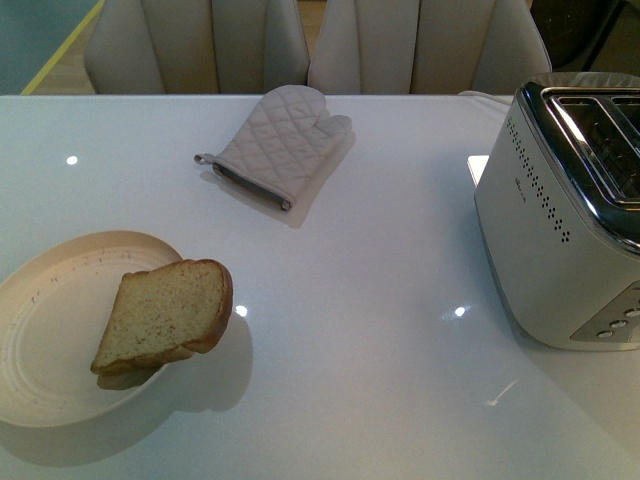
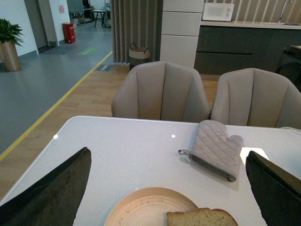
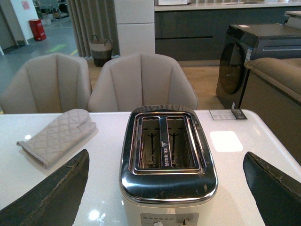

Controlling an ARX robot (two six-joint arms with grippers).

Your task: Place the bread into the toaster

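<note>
Bread (image 1: 165, 315): we see one tan slice on the cream plate (image 1: 40, 340) at the table's near left, its crust end jutting over the plate's right rim.
Toaster (image 1: 560, 230): upright at the right side of the white table (image 1: 380, 300), well apart from the bread, both chrome slots facing up.
Oven mitt (image 1: 280, 145): flat, toward the far edge.
Left gripper (image 2: 168, 155): our fingers are spread wide, holding nothing; plate and slice show between them.
Right gripper (image 3: 167, 155): spread wide too, nothing held — the toaster shows between its fingers.
</note>
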